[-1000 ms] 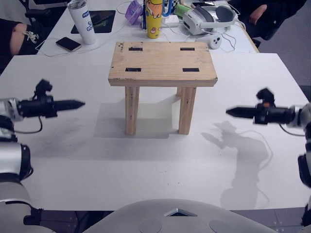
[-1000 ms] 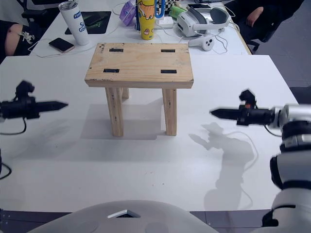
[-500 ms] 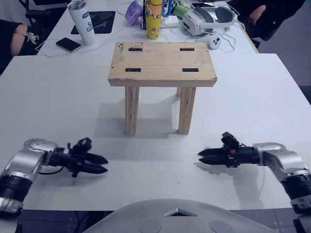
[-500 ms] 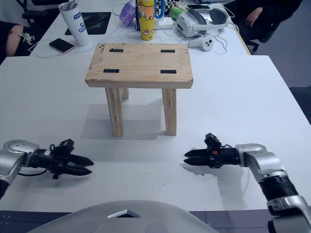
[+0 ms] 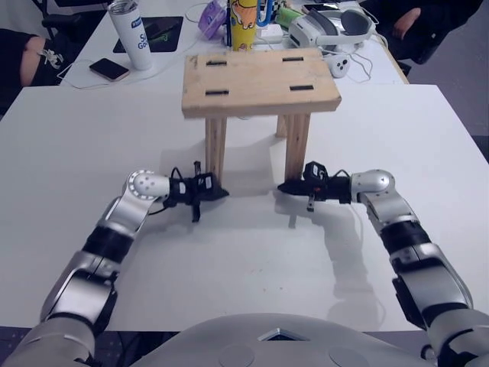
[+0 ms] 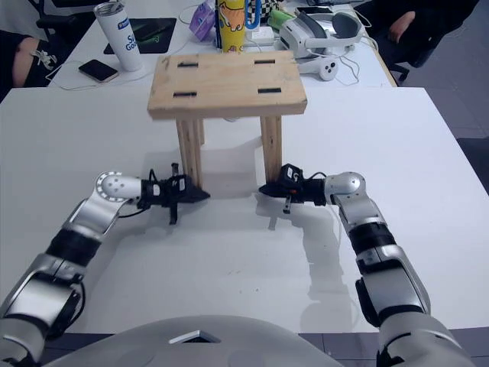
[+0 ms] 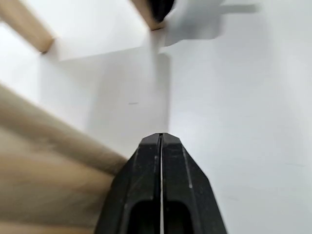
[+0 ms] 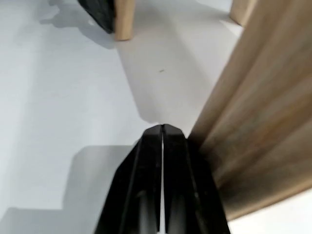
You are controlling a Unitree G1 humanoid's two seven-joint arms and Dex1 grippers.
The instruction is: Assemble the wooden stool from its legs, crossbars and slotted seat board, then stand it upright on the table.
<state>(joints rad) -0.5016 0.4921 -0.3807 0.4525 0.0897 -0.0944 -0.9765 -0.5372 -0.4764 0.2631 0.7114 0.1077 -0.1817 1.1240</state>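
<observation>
Nearest me is the bare white desk (image 5: 252,260), with both arms stretched forward over it. The left gripper (image 5: 220,192) has its jaws pressed together on nothing, the tip low by the foot of the front left leg (image 5: 216,145). The right gripper (image 5: 281,186) is the same, jaws closed and empty, at the foot of the front right leg (image 5: 296,145). I cannot tell whether either tip actually touches wood.

Above them the stool (image 5: 260,80) stands upright on its legs, slotted seat board on top, so I judge the assembly done and this step a final squaring-up. I would push low and evenly on both legs so it slides and does not tip, keeping the tips just off the desk.

Farther back, the white tumbler (image 5: 130,34) and yellow can (image 5: 241,15) carry printing, which I leave unread.
</observation>
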